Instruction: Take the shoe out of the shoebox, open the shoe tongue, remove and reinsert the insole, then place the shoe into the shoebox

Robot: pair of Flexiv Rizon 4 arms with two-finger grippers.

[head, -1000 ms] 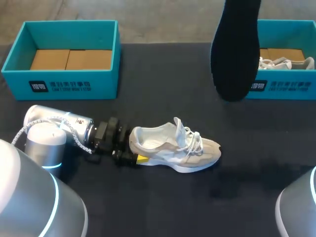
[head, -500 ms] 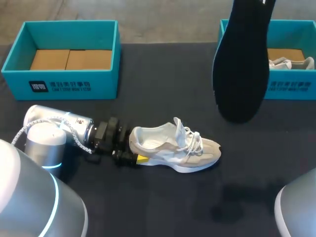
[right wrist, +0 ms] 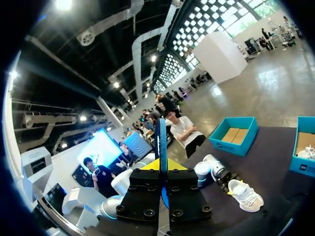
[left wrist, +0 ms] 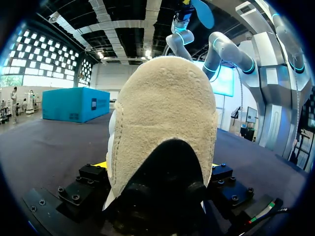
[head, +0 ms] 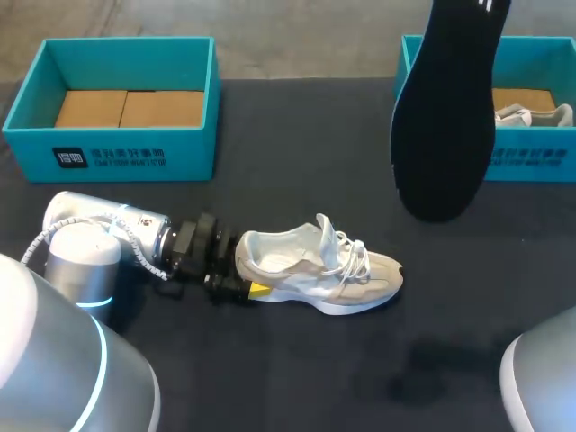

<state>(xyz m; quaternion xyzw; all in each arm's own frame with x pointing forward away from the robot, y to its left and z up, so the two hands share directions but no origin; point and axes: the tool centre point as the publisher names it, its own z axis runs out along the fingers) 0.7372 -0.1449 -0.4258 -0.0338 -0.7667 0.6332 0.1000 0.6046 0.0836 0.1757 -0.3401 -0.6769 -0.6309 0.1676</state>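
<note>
Insole (head: 443, 117) shifted right, apparently in right claw (right wrist: 161, 169); shoe (head: 319, 265) in left claw (head: 245, 286)

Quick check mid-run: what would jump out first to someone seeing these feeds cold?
The big black insole, hanging high over the table at far right, clamped edge-on in the right gripper. Then the beige shoe upright mid-table, its heel held in the left gripper.

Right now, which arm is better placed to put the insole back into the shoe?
The right. The right gripper is shut on the insole, held aloft; the left gripper clamps the shoe at its heel.
</note>
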